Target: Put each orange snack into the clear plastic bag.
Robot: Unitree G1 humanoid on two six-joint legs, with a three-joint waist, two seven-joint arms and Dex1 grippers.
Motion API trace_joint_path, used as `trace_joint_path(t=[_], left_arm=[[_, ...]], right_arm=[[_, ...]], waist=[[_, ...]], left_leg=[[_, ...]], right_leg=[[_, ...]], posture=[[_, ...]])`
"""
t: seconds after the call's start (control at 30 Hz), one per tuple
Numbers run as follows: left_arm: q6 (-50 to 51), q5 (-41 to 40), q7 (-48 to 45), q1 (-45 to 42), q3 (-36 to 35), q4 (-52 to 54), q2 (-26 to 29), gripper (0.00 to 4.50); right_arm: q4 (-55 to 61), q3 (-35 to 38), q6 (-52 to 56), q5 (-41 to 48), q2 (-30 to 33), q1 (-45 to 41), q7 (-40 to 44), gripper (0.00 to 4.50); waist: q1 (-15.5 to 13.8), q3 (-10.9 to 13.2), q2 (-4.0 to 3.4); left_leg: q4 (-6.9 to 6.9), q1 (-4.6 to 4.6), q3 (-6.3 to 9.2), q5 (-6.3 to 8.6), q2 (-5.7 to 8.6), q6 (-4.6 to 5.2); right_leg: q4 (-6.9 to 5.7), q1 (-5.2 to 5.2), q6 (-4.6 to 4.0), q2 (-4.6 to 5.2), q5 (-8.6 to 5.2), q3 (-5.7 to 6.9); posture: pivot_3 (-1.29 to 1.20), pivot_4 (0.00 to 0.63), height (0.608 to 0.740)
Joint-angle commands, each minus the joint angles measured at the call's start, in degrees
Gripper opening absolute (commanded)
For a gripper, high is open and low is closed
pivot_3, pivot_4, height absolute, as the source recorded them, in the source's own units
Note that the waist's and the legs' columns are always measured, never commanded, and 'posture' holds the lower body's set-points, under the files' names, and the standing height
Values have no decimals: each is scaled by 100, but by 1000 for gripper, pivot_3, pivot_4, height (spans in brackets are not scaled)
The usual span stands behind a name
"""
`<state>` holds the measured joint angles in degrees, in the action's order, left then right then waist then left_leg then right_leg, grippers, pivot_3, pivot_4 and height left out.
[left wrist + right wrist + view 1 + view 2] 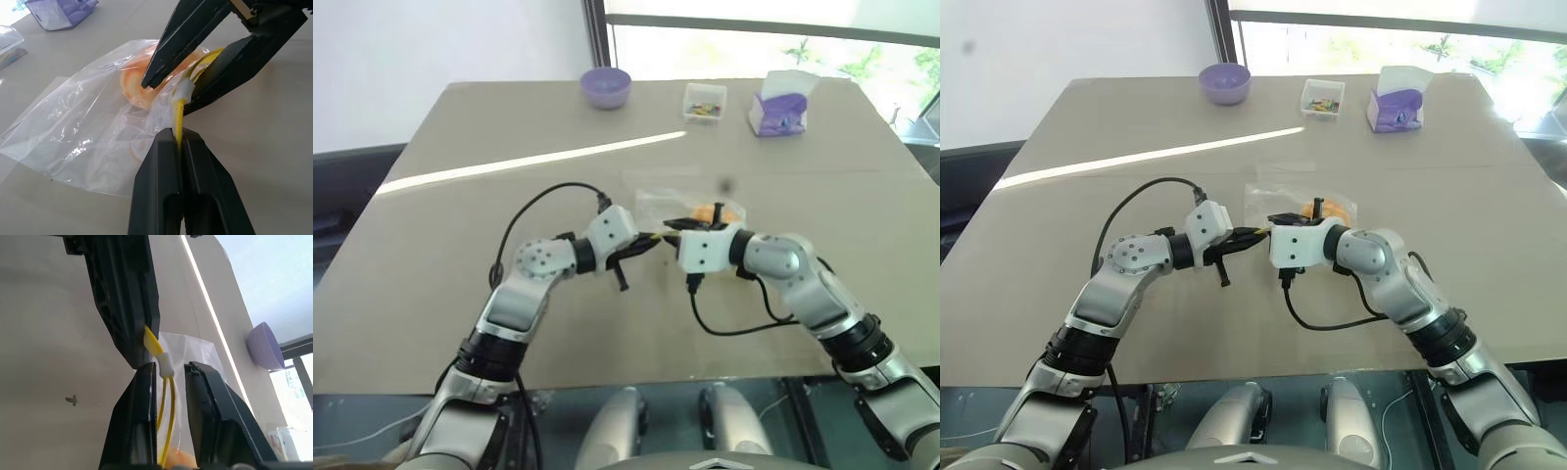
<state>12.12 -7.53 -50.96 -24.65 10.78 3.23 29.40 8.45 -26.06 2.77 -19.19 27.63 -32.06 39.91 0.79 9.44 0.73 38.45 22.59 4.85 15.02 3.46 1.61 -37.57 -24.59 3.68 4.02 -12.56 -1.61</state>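
Observation:
The clear plastic bag [73,132] lies on the tan table [460,215] in front of both hands. The orange snack [137,90] sits inside it, seen through the film as a golden patch [710,211]. My left gripper [177,134] is shut on the bag's yellow seal strip [178,117] and holds that edge up. From the opposite side my right gripper [168,367] meets it, its fingers part open around the small white slider [164,364] on the same strip. The two grippers nearly touch above the bag's near corner.
At the table's far edge stand a purple bowl [606,86], a small clear box of colourful bits [704,102] and a purple-and-white tissue box [779,106]. Black cables loop from both wrists over the table.

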Motion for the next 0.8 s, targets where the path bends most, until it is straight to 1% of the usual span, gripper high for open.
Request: trace_joint_path(t=[0.03, 0.37, 0.8], left_arm=[[-27, -66, 28, -122, -132, 171, 20, 0], [-31, -36, 52, -175, -121, 81, 10, 0], [-8, -22, 65, -146, -112, 80, 22, 0]], right_arm=[[203, 104, -140, -99, 19, -132, 35, 990], [399, 124, -125, -218, 49, -58, 212, 990], [535, 181, -95, -273, 32, -63, 243, 990]], waist=[[0, 0, 0], [2, 0, 0], [0, 0, 0]], left_leg=[[0, 0, 0, 0, 0, 0], [0, 0, 0, 0, 0, 0], [0, 0, 0, 0, 0, 0]], right_leg=[[0, 0, 0, 0, 0, 0], [0, 0, 0, 0, 0, 0], [0, 0, 0, 0, 0, 0]], posture=[[0, 150, 740], [0, 150, 740], [0, 150, 740]])
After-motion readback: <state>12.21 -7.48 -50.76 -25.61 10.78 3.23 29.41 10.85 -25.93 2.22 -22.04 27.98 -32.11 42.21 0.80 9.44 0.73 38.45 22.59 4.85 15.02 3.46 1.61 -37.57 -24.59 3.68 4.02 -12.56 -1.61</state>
